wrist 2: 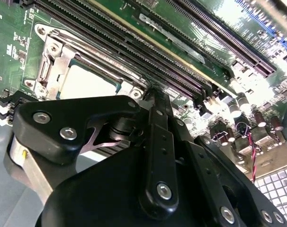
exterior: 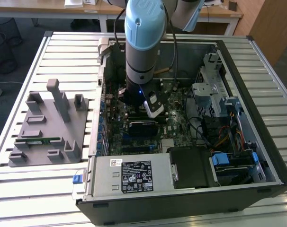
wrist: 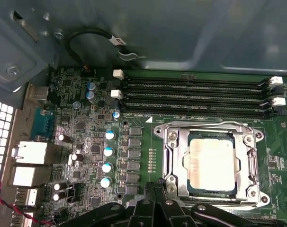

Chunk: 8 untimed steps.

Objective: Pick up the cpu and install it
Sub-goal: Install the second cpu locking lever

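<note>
The cpu point(wrist: 213, 163), a flat square chip with a silver-grey top, lies inside the metal-framed socket point(wrist: 169, 146) on the green motherboard. It also shows in the second wrist view as the cpu point(wrist 2: 86, 84), just past my fingertips. My gripper point(wrist: 157, 185) hovers beside the socket's corner, its black fingers point(wrist 2: 155, 113) pressed together with nothing between them. In the exterior view the arm point(exterior: 141, 52) reaches down into the open computer case point(exterior: 238, 189) over the board's middle.
Several black memory slots point(wrist: 195, 94) run alongside the socket. Capacitors point(wrist: 108, 151) and rear ports point(wrist: 32, 153) stand near it. The case holds a power supply point(exterior: 129, 175), a drive bay point(exterior: 231, 163) and cables. A grey fixture point(exterior: 46, 127) with a green memory stick point(exterior: 37, 140) sits at the exterior view's left.
</note>
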{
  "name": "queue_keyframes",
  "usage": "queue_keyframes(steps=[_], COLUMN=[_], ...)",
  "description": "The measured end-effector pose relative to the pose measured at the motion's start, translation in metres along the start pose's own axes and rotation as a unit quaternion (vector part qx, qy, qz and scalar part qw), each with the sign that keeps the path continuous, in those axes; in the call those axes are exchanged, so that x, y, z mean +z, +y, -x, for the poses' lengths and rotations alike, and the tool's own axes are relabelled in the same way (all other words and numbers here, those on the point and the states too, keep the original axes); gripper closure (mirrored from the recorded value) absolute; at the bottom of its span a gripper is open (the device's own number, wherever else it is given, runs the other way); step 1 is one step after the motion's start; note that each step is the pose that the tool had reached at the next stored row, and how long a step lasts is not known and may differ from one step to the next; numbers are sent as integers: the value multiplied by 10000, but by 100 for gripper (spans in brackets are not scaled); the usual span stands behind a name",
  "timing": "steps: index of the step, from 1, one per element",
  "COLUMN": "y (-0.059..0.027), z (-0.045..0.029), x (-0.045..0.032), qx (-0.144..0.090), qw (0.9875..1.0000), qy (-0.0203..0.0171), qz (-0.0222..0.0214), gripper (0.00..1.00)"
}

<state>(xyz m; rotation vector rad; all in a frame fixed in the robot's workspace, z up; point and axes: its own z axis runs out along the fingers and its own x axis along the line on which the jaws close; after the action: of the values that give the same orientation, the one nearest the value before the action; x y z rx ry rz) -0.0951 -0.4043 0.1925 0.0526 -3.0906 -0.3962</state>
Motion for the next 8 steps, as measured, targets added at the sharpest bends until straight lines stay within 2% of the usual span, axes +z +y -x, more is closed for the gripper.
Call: queue_keyframes(steps=[8], y=[25], z=[-15], x=[7], qx=[-7], qw=[10000], qy=[3], qz=[-2], gripper=[89])
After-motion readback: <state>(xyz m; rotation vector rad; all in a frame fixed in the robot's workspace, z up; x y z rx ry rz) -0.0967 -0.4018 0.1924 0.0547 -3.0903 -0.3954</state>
